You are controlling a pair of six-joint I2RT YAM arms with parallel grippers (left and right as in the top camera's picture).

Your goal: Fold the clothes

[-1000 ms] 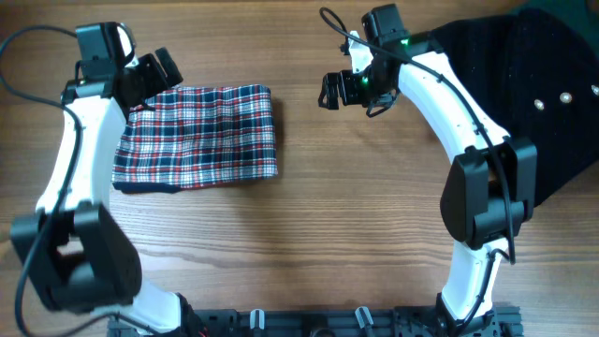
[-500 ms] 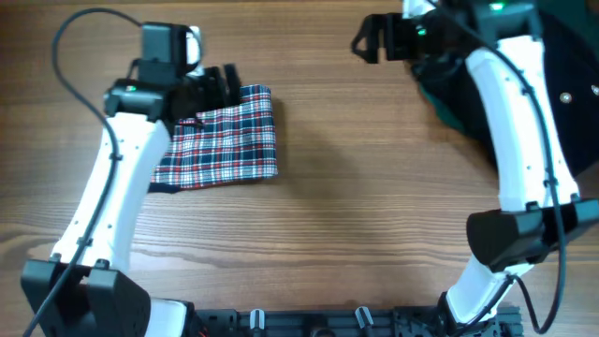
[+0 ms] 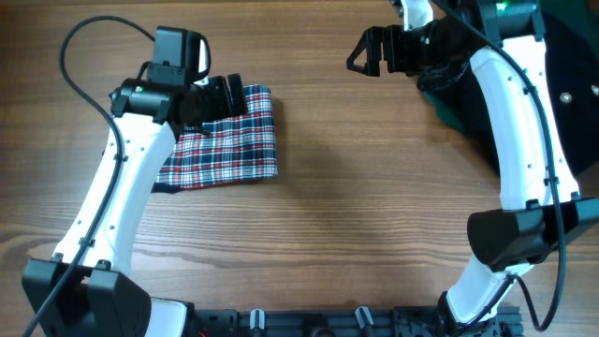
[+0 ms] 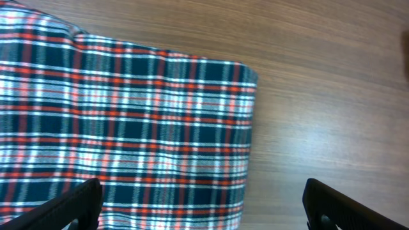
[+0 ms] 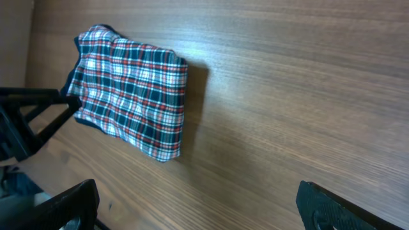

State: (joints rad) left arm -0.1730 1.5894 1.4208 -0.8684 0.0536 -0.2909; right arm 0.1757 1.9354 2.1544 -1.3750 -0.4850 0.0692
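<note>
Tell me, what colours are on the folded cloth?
The cloth is red, white and navy plaid, clearest in the left wrist view.

The tabletop (image 3: 356,206) is showing matt wood with fine, streaky grain. The plaid garment (image 3: 234,140) is lying as soft woven cloth, matt and faintly rippled. The fingers (image 4: 64,204) of the left gripper (image 4: 202,186) and the fingers (image 5: 345,207) of the right gripper (image 5: 197,188) are looking like matt black plastic. Both arms are wearing smooth white shells, catching a slight sheen. The black garment (image 3: 580,131) is looking like dull cloth, its studs (image 3: 565,96) glinting like metal.
</note>
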